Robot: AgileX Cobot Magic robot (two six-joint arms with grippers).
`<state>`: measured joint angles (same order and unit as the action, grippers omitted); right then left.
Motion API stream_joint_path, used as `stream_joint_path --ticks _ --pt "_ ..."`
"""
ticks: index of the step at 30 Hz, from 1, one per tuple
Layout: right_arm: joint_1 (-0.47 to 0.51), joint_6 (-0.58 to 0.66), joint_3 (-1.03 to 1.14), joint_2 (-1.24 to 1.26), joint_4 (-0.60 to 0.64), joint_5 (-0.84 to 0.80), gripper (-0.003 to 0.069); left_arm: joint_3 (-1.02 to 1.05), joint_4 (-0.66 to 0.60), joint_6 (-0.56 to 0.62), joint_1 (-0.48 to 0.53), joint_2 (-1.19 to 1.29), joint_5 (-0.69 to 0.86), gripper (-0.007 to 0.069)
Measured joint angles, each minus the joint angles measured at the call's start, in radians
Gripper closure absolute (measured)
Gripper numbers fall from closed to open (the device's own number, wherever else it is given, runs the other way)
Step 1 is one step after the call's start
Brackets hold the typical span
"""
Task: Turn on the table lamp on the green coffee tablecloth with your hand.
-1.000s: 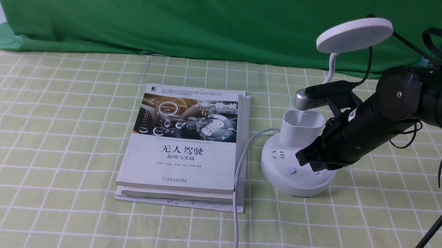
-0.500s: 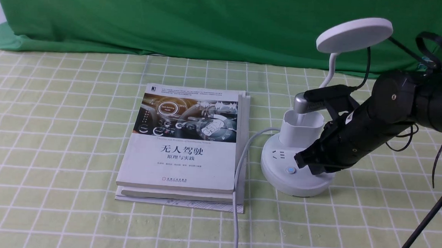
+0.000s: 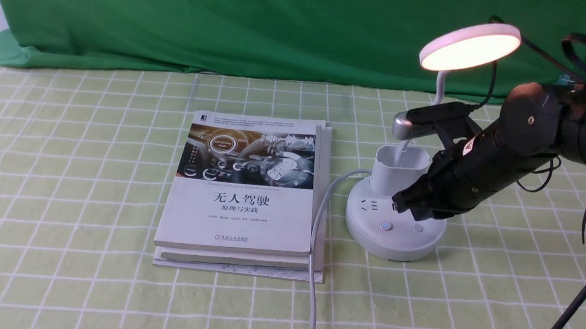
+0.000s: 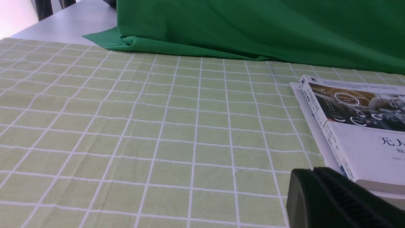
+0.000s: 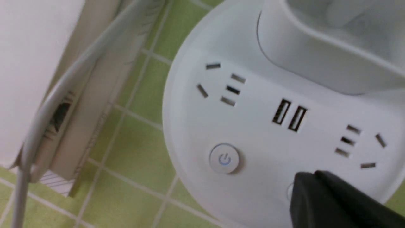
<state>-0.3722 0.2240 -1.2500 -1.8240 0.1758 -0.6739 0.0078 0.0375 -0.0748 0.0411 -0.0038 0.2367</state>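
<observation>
The white table lamp stands on the green coffee tablecloth (image 3: 68, 171), right of centre. Its disc head (image 3: 470, 45) glows warm white. The round base (image 3: 370, 238) carries two buttons, one with a blue power mark (image 3: 385, 225) and one to its right (image 3: 418, 227). My right gripper (image 3: 401, 204), the hand, is shut on nothing and hovers just above the base, close over the right button. In the right wrist view its tip (image 5: 313, 177) covers most of that button beside the power button (image 5: 224, 158). My left gripper (image 4: 313, 172) is shut, held above the cloth well left of the books.
Two stacked books (image 3: 245, 192) lie left of the lamp. The lamp's white cord (image 3: 317, 227) runs along the books' right edge toward the front table edge. A dark green backdrop (image 3: 261, 25) hangs behind. A black cable (image 3: 569, 308) slants at the lower right.
The lamp head was dark and now glows. My right gripper dipped onto the base's right button half a second ago and has since lifted slightly up and right, uncovering that button.
</observation>
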Motion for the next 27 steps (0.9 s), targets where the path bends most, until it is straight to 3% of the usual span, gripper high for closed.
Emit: stream_joint_path --ticks 12,27 --pt "0.0 0.0 0.033 0.061 -0.001 -0.113 0.0627 0.0 0.0 0.0 0.0 0.0 0.0 0.0622" --pt "-0.001 -0.07 0.447 0.595 -0.001 -0.048 0.0622 0.0 0.0 0.0 0.0 0.0 0.0 0.0622"
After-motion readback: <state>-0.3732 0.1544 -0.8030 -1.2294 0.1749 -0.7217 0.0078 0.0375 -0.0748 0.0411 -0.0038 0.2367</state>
